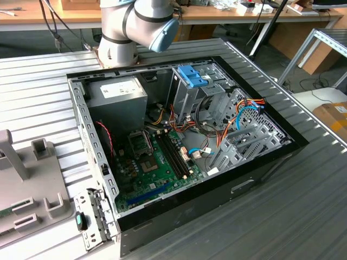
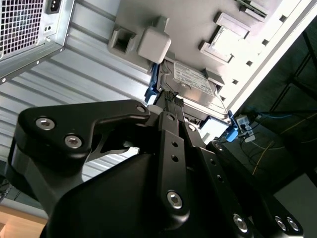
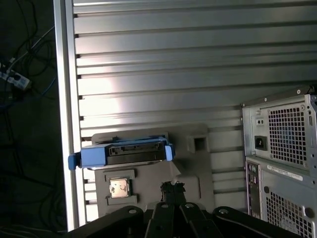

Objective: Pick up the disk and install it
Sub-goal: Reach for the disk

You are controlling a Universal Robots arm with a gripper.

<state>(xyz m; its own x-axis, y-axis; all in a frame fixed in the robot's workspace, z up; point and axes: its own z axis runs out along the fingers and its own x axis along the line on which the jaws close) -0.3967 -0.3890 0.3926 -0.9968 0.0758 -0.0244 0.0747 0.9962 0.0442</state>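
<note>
Nothing done yet, as far as I can judge. In the first wrist view the disk (image 3: 126, 153), in its blue carrier, sits on the grey fixture (image 3: 195, 166) at the table edge, well outside the open PC case (image 1: 260, 160). The gripper (image 3: 172, 187) hangs near it with jaws together, holding nothing. Pick-up and install are both still to do.

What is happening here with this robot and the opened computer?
A robot arm works alone. Its gripper, shut and holding nothing, points at the disk, which rests in its blue carrier on a grey holder plate beside the open computer case. The disk is not yet picked up.
</note>
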